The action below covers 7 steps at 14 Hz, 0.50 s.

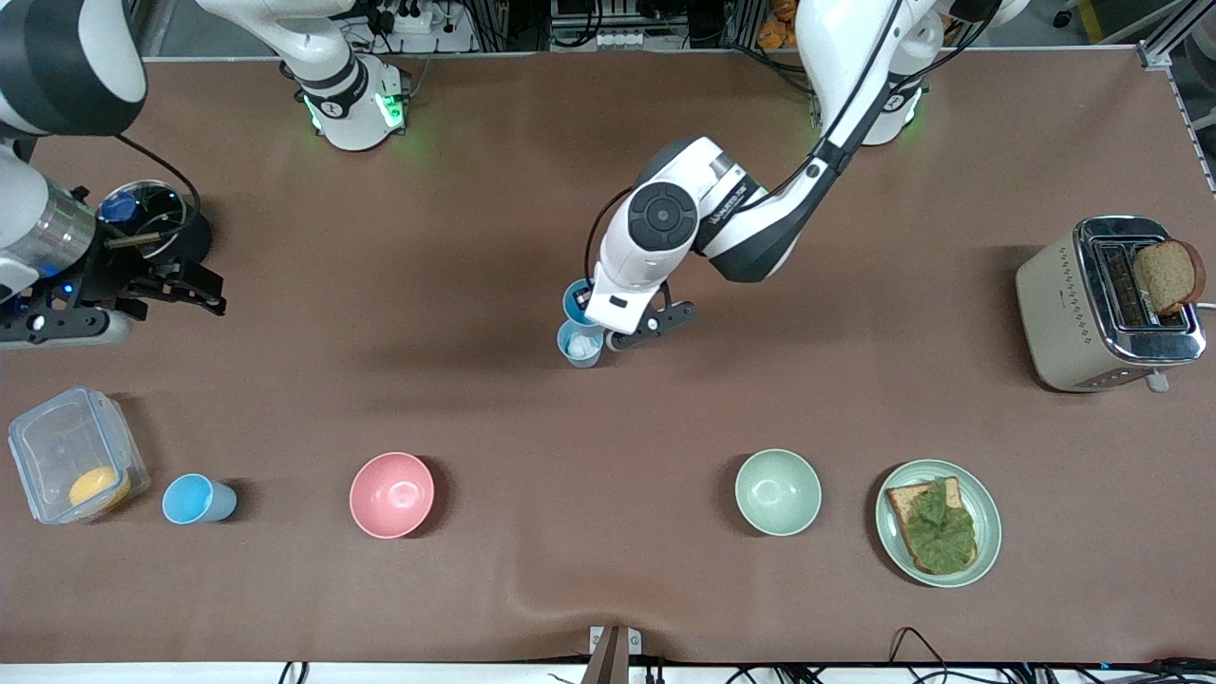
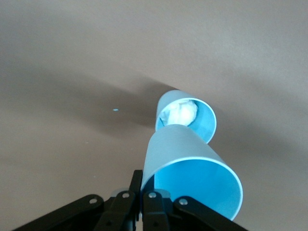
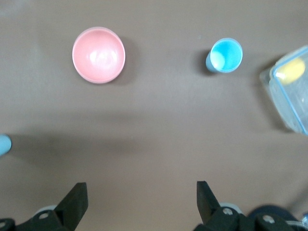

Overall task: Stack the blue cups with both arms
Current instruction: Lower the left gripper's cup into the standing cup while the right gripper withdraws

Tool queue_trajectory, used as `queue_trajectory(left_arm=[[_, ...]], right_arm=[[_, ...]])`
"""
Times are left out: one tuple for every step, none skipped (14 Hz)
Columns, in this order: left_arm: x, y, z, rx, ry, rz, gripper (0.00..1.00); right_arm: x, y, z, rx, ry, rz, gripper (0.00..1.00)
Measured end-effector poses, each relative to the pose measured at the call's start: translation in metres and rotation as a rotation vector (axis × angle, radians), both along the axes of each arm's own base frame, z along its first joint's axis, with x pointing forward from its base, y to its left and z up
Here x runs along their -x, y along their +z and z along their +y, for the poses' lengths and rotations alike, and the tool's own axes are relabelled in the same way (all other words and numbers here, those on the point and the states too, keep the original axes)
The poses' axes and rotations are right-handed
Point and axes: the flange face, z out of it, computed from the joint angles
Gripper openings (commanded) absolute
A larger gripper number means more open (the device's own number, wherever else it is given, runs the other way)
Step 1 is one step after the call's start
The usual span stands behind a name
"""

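At table centre: left gripper (image 2: 139,199) fingers clamped on rim of held blue cup (image 2: 192,168), tilted, base toward whitish-patch cup (image 1: 579,344) standing just beneath. Right gripper (image 3: 139,204) fingers spread, waiting above table; third cup (image 3: 225,55) well apart.

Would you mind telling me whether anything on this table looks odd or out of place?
Only one oddity: the small light-blue plastic cup standing mid-table holds a whitish wad, beneath the second blue cup gripped by the left gripper. It might hinder stacking.

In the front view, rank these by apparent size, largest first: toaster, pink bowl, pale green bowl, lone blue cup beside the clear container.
1. toaster
2. pink bowl and pale green bowl, which look alike
3. lone blue cup
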Motion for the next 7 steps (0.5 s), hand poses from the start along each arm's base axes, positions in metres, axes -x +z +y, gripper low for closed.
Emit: queue_trajectory(left_arm=[[0.002,-0.007,-0.004,0.002,-0.004,0.001,0.0],[0.004,-0.012,-0.007,0.001,-0.007,0.004,0.0],[0.005,-0.015,-0.008,0.001,-0.007,0.005,0.0],[0.004,-0.016,-0.007,0.001,-0.006,0.006,0.0],[0.003,-0.017,-0.007,0.0,-0.005,0.005,0.0],[0.003,-0.017,-0.007,0.0,-0.005,0.005,0.0],[0.003,-0.019,-0.007,-0.001,-0.005,0.007,0.0]], right_arm=[[0.008,-0.005,-0.001,0.001,-0.001,-0.019,1.0],[0.013,-0.008,-0.004,0.002,-0.006,-0.026,1.0],[0.018,-0.007,-0.007,0.003,-0.011,-0.024,1.0],[0.023,-0.004,-0.01,0.004,-0.016,-0.001,1.0],[0.028,0.0,-0.011,0.005,-0.017,0.018,1.0],[0.029,0.008,-0.01,0.005,-0.014,0.013,1.0],[0.028,0.018,-0.009,0.005,-0.012,-0.003,1.0]])
